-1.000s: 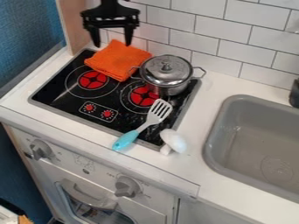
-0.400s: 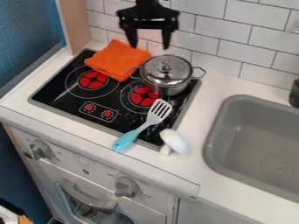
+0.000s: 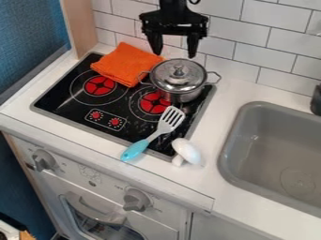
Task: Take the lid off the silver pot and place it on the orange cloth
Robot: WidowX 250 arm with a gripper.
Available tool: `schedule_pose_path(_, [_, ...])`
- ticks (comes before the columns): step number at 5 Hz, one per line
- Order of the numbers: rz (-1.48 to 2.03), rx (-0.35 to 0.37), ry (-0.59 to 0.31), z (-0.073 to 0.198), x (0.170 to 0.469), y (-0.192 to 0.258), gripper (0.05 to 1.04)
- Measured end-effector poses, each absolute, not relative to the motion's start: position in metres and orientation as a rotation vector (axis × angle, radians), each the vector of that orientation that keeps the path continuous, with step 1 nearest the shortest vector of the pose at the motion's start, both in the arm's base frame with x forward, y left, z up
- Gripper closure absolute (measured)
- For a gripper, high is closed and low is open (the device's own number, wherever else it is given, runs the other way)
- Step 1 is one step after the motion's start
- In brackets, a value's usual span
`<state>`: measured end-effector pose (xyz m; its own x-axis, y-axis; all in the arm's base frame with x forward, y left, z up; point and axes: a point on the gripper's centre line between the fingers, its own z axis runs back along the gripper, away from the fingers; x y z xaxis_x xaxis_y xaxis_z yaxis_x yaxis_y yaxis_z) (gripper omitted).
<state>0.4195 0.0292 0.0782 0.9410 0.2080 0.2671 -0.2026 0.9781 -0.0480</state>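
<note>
At the top edge my gripper [image 3: 174, 54] hangs open, its two fingers wide apart with nothing between them, just above the lid of a silver pot [image 3: 179, 80]. The lidded pot stands at the back right of the black stove top. Left of it an orange cloth [image 3: 127, 64] lies folded at the stove's back corner. A spatula [image 3: 153, 133] with a grey slotted head and blue handle lies slantwise across the stove's front right. Beside it, at the stove's front right corner, is a white toy mushroom [image 3: 187, 152].
A grey sink [image 3: 233, 149] is set into the white counter [image 3: 223, 100] at the right. White wall tiles [image 3: 224, 22] rise behind the stove, and a dark object [image 3: 316, 100] stands at the right edge. A wooden post [image 3: 79, 29] borders the stove's back left.
My gripper has moved right, from above the orange cloth to above the pot, staying open. The cloth, pot, spatula and mushroom have not moved.
</note>
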Motion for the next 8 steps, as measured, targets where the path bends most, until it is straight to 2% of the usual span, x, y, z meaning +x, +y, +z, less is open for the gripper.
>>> schedule_pose_path(1, [0.197, 0.012, -0.220, 0.059, 0.420, 0.029, 0.084])
schedule_pose_path(2, [0.188, 0.012, -0.202, 0.054, 0.425, 0.028, 0.084])
schedule_pose_path(3, [0.193, 0.012, -0.177, 0.044, 0.424, 0.029, 0.133])
schedule_pose_path(5, [0.198, 0.007, -0.185, 0.044, 0.425, 0.028, 0.715])
schedule_pose_path(6, [0.203, 0.004, -0.186, 0.044, 0.425, 0.028, 0.807])
schedule_pose_path(8, [0.206, -0.020, -0.196, 0.045, 0.427, 0.024, 0.807])
